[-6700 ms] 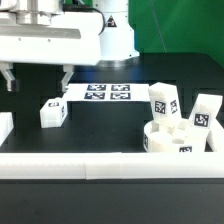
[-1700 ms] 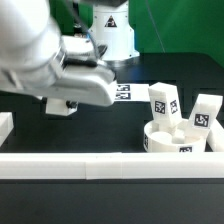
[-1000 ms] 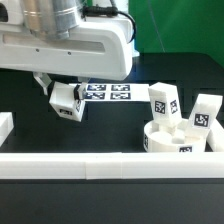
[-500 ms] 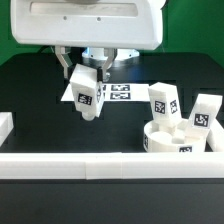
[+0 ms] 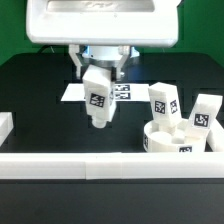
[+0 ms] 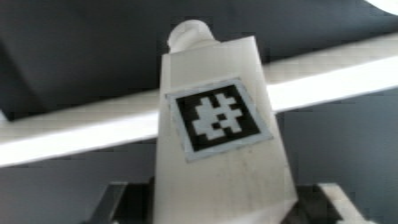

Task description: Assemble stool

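The gripper [image 5: 98,72] clamps 1 tagged stool leg [image 5: 97,100], held aloft and tilted, to the exterior view's left of the round seat [image 5: 160,142].

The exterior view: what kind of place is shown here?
Probably a robotics lab bench: a black table edged by white border rails, a marker board lying on it, and a tagged white leg held in the gripper.
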`<state>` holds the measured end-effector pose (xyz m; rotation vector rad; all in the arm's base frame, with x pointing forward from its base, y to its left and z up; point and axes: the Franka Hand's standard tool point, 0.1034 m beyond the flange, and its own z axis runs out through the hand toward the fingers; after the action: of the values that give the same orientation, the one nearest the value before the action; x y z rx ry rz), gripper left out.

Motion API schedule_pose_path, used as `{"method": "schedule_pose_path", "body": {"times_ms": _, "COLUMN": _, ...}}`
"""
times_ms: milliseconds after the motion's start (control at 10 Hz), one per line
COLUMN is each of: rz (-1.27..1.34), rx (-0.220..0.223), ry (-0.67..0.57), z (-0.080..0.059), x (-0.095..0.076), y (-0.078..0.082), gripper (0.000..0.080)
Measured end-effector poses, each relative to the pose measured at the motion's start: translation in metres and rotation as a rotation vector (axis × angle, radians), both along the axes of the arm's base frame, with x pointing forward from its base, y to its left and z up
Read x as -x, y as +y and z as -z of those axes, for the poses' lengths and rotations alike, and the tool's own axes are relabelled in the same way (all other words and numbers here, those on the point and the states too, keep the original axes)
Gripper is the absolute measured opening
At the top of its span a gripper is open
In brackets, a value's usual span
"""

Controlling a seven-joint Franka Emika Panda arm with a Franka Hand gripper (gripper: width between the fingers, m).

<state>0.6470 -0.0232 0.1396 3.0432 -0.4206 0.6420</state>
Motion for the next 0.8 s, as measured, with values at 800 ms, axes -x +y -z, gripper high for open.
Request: {"method": "schedule_pose_path", "body": {"times_ms": 800, "rz": -0.012, "rx": -0.055, "ry": -0.096, "z": -0.005, "x": 0.01, "y": 0.005, "gripper": 0.0324}}
